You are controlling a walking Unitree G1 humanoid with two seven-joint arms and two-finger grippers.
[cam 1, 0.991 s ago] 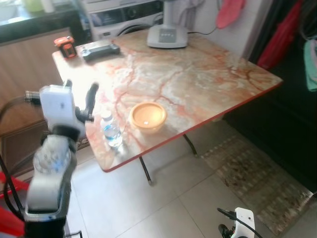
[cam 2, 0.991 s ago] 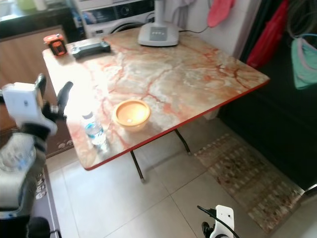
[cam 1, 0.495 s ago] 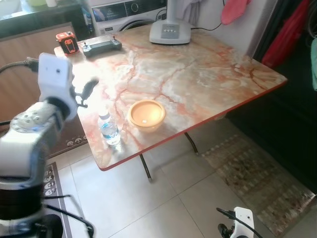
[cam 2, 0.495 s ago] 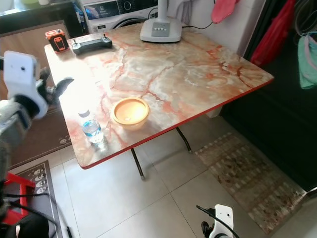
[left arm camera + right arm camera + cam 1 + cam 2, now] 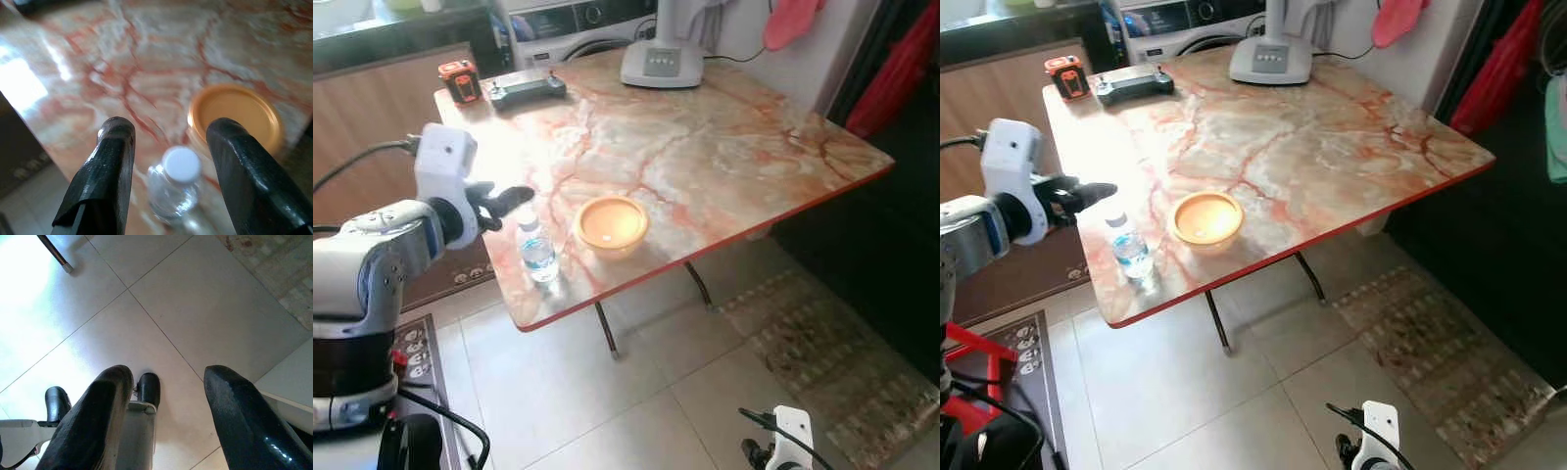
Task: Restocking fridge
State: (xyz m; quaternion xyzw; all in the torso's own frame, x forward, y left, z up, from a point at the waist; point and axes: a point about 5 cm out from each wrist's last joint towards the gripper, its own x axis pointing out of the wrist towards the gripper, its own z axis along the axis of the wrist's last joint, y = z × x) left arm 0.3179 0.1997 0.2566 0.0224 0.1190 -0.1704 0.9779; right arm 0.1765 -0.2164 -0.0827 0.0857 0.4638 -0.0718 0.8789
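Observation:
A small clear water bottle (image 5: 537,254) with a white cap stands upright near the front left corner of the marble table (image 5: 705,147). An orange bowl (image 5: 611,224) sits just right of it. My left gripper (image 5: 517,197) is open and hovers just above and left of the bottle, not touching it. In the left wrist view the bottle cap (image 5: 181,164) lies between and beyond the two black fingers (image 5: 110,166), with the bowl (image 5: 234,112) behind. My right gripper (image 5: 166,382) hangs open over the tiled floor, idle.
A black controller (image 5: 525,89) and an orange-black device (image 5: 462,81) lie at the table's far left. A white appliance base (image 5: 666,61) stands at the far edge. A patterned rug (image 5: 822,333) covers the floor to the right; a washing machine (image 5: 578,24) is behind.
My left arm has lowered and swung in, bringing the gripper from above the table's left edge to just over the bottle. The camera shifted slightly. Bottle and bowl stayed put.

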